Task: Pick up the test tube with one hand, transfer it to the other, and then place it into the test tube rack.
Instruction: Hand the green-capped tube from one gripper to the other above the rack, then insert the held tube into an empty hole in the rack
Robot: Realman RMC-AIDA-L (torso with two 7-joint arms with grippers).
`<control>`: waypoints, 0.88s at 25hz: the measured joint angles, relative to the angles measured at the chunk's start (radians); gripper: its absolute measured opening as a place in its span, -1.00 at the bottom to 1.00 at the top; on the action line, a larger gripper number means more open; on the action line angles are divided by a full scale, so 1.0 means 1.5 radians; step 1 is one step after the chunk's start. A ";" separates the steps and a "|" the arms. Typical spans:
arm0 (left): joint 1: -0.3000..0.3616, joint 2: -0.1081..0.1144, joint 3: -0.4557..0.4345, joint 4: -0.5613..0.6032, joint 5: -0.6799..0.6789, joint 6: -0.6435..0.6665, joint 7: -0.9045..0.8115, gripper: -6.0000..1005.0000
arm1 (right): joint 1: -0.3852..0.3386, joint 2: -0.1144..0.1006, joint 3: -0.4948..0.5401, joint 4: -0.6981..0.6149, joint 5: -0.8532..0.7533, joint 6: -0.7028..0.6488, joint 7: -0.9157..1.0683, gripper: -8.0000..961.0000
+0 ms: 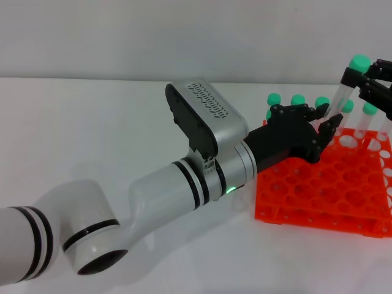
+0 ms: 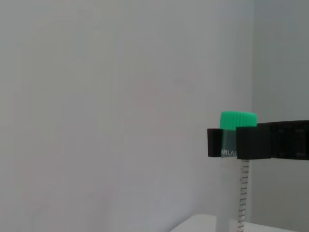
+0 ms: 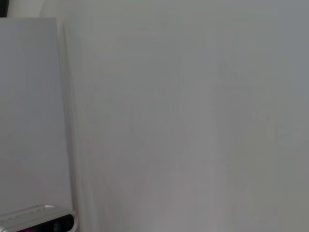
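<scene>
Fingers (image 1: 358,82) of the right gripper (image 1: 367,82) clamp the green-capped test tube (image 1: 346,92) above the orange test tube rack (image 1: 324,190); the left gripper (image 1: 318,125), beside it, appears closed on the same tube.

The left arm, a thick white cylindrical arm with black bands and a lit green ring (image 1: 230,189), extends from the lower left of the head view, bends at the elbow, and reaches forward and rightward. Its wrist carries a grey-and-black camera housing (image 1: 205,116) on top. The left gripper (image 1: 318,125), a black multi-fingered hand, is held above the left part of the bright orange plastic rack (image 1: 318,196), its fingers closed around the lower part of the tube that the right gripper also holds. The right gripper (image 1: 355,79), a black fingered unit, enters at the right edge above the far right part of the rack. Its fingers (image 2: 251,142) are clamped around a slim clear tube with a round green cap (image 2: 237,121), just below the cap, with the tube held upright.
</scene>
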State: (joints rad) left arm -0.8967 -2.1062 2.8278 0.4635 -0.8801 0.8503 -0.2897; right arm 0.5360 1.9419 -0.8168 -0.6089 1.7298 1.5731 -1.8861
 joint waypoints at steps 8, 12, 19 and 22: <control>0.012 -0.001 -0.008 0.000 0.000 -0.003 0.007 -0.54 | -0.001 -0.001 0.006 0.000 0.008 0.001 0.001 -0.47; 0.040 -0.001 -0.008 0.005 0.001 -0.001 0.053 -0.40 | -0.005 -0.001 0.027 0.000 0.010 0.000 0.000 -0.51; 0.183 0.001 -0.008 0.024 0.001 0.102 0.153 0.34 | -0.016 -0.007 0.059 0.000 0.005 -0.012 -0.002 -0.57; 0.269 0.004 -0.009 0.021 0.000 0.199 0.172 0.56 | -0.017 -0.005 0.056 0.000 0.001 -0.022 -0.012 -0.57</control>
State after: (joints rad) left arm -0.4938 -2.1007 2.8138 0.4949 -0.8795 1.1488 -0.0316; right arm 0.5112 1.9346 -0.7335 -0.6088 1.7310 1.5400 -1.9037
